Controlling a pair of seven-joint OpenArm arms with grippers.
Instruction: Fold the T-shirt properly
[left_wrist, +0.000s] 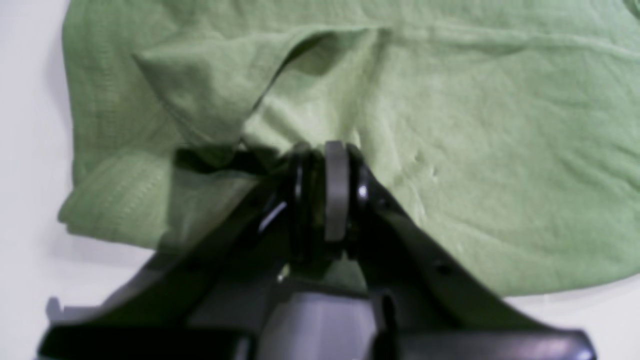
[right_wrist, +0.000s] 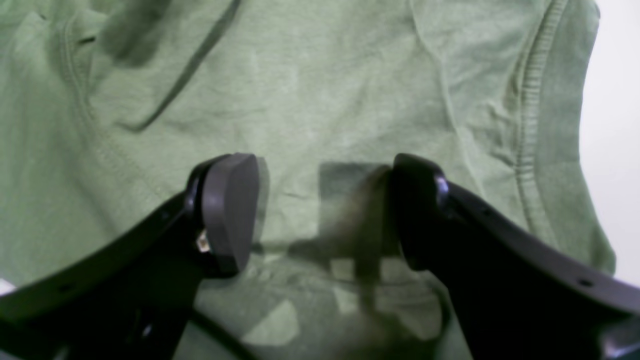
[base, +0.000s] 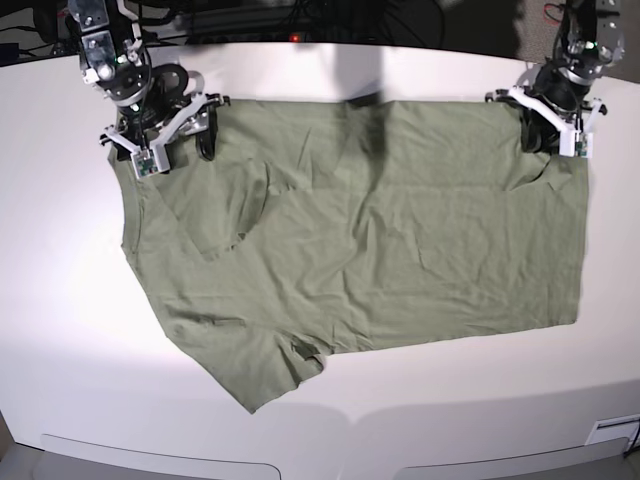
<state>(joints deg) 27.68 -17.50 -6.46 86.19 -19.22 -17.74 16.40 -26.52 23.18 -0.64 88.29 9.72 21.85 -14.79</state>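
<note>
base view shows your left end effector (base: 548, 112) pinched on the limp t-shirt (base: 380, 230) spread below it on the bench (base: 60, 300), right end effector (base: 170, 140) gaping above the hem; grip edges, soft cloth sags.

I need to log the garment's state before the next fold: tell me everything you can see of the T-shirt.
The T-shirt is plain sage green, soft wrinkled fabric with ribbed, stitched hems. It lies spread flat on the white table, one short sleeve pointing toward the near edge, a loose flap creased over near the far left corner of the base view. The left gripper is shut, pinching a fold at one far corner; the right gripper stands open above the cloth at the other.
</note>
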